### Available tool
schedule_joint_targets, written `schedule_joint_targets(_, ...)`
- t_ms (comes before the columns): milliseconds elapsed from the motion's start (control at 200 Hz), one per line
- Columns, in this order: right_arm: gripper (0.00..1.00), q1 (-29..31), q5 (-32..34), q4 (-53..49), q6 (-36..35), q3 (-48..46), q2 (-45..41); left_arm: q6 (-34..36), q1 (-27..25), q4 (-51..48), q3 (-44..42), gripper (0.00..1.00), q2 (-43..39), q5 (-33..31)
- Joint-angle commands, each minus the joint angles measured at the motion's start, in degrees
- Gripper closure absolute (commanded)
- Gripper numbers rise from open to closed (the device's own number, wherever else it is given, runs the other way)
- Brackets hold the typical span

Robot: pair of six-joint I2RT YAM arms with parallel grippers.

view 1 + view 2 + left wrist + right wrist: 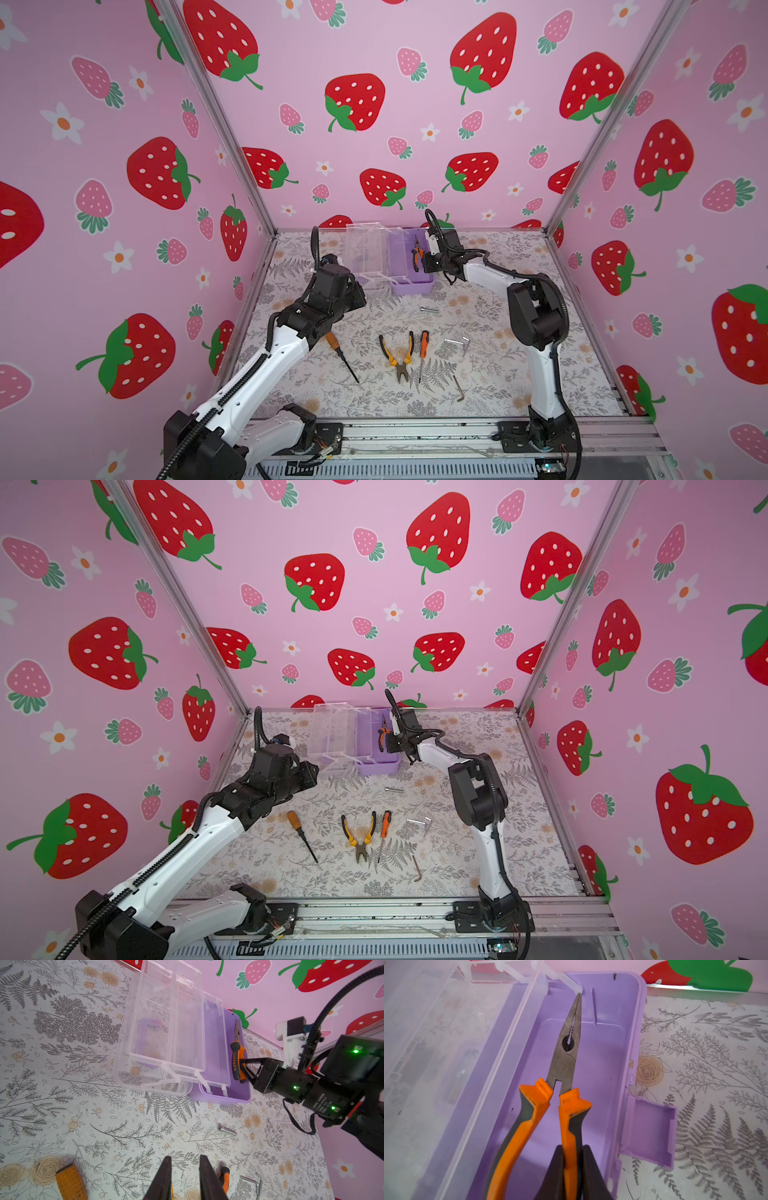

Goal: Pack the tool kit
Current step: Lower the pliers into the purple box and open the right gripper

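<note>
The tool kit's lilac box (pixel 411 287) (pixel 378 767) stands open at the back of the table, its clear lid and tray (pixel 370 253) (pixel 166 1028) swung to the left. My right gripper (pixel 572 1147) (pixel 424 259) is shut on one orange handle of long-nose pliers (pixel 566 1059) (pixel 236 1059) (pixel 383 733). It holds them over the box's lilac base (pixel 602 1076), nose toward its far end. My left gripper (pixel 185 1159) hovers above the table in front of the box, open, with nothing between its fingers.
On the flowered table in front lie an amber-handled screwdriver (pixel 338 353), yellow-handled pliers (pixel 399 357), an orange-handled screwdriver (pixel 423 349), silver hex keys (pixel 457 343), a dark hex key (pixel 458 388) and a small silver bit (pixel 429 310). The box's latch flap (pixel 648 1130) hangs open.
</note>
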Motion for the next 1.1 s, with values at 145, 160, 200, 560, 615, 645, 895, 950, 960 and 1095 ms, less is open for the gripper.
schedule_joint_targets(145, 1.0, 2.1, 5.1, -4.6, -1.5, 12.0, 8.1, -1.7, 0.3, 0.8, 0.3, 0.73, 1.3, 1.5)
schedule_joint_targets(160, 1.0, 2.3, 5.1, -4.7, -1.6, 12.5, 8.4, -1.7, 0.3, 0.8, 0.3, 0.73, 1.2, 1.5)
schedule_joint_targets(200, 1.0, 2.6, 5.0, -4.8, -1.8, 13.3, 9.0, -1.8, 0.3, 0.9, 0.1, 0.73, 1.1, 1.3)
schedule_joint_targets(560, 0.76, 3.1, -0.5, -3.8, -2.2, 14.4, 11.5, -2.0, 0.3, 0.7, 0.5, 0.73, 1.9, 1.7)
schedule_joint_targets(615, 0.7, 3.1, -1.1, -3.7, -2.2, 14.2, 11.5, -1.9, 0.3, 0.8, 0.7, 0.73, 2.2, 1.7)
schedule_joint_targets(645, 0.68, 3.1, -1.4, -3.6, -2.2, 14.0, 11.3, -1.9, 0.3, 0.7, 0.8, 0.73, 2.3, 1.9)
schedule_joint_targets(895, 0.62, 3.0, -4.0, -3.0, -2.0, 13.5, 9.8, -1.8, 0.3, 0.6, 1.1, 0.73, 3.2, 3.0)
schedule_joint_targets(950, 0.62, 2.9, -3.9, -3.0, -2.0, 13.1, 8.8, -1.6, 0.3, 0.2, 1.0, 0.73, 3.1, 2.5)
schedule_joint_targets(960, 0.62, 2.8, -3.9, -3.0, -2.0, 13.0, 8.6, -1.6, 0.3, 0.1, 1.0, 0.73, 3.1, 2.5)
schedule_joint_targets(1095, 0.62, 2.2, -4.9, -3.2, -2.6, 11.9, 4.3, -0.7, 0.3, -2.0, 1.8, 0.73, 2.5, 0.9)
